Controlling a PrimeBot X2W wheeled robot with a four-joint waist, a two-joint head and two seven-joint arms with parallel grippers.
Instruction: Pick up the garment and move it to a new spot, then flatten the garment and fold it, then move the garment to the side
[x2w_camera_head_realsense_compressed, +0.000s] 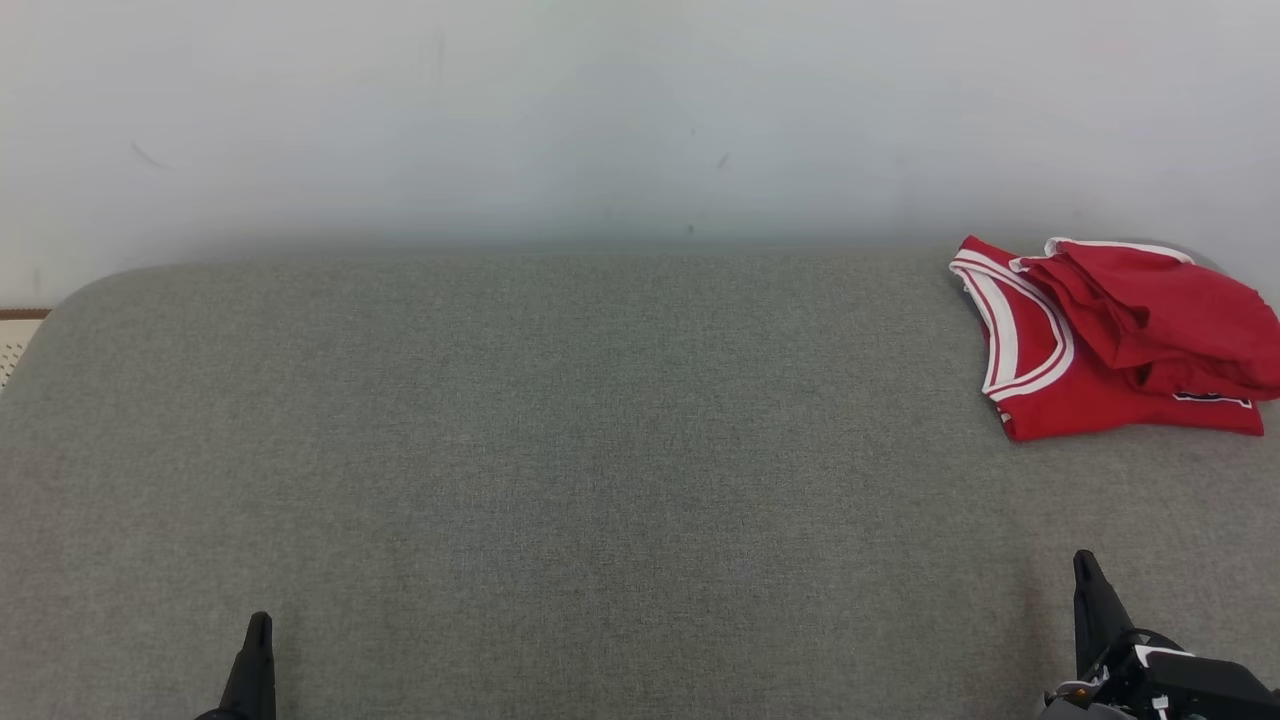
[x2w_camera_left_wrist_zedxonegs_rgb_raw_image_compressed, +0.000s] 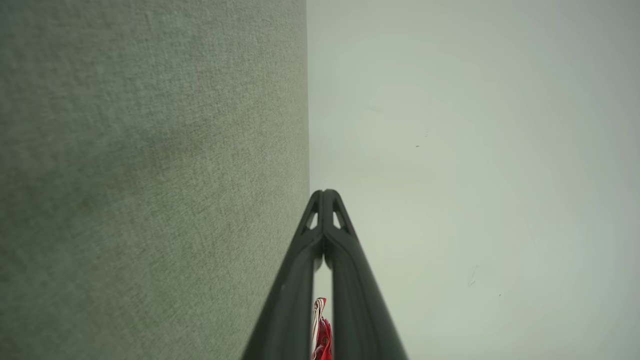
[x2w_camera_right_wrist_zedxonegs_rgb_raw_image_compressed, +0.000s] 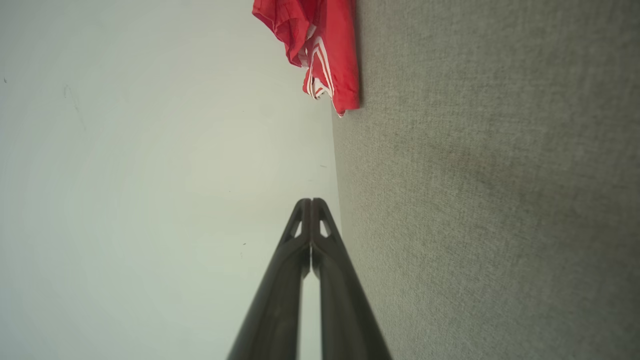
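Late stage of the fold-and-set-aside task. The garment, a red sleeveless jersey with white-banded trim, lies as a compact, layered bundle at the far right corner of the grey cloth-covered table, close to the table's far edge where it meets the pale wall.

Progress, as judged from the layout: the garment appears folded, with an upper layer doubled over the lower one, and it sits at the table's side rather than its middle. The moving, flattening and folding steps therefore look complete, and the final placement looks made or nearly so. The upper layer is somewhat rumpled, so the fold is not crisp. No further handling seems required beyond a possible tidy.

Orientation: the bundle's long axis runs parallel to the table's far edge. Its white-trimmed curved opening faces the table's middle; the thicker, doubled part lies toward the table's right edge. A small dark mark shows on its near edge.

The left end effector and the right end effector hover over the table's near edge, each with its fingers pressed together and holding nothing, both well apart from the garment.
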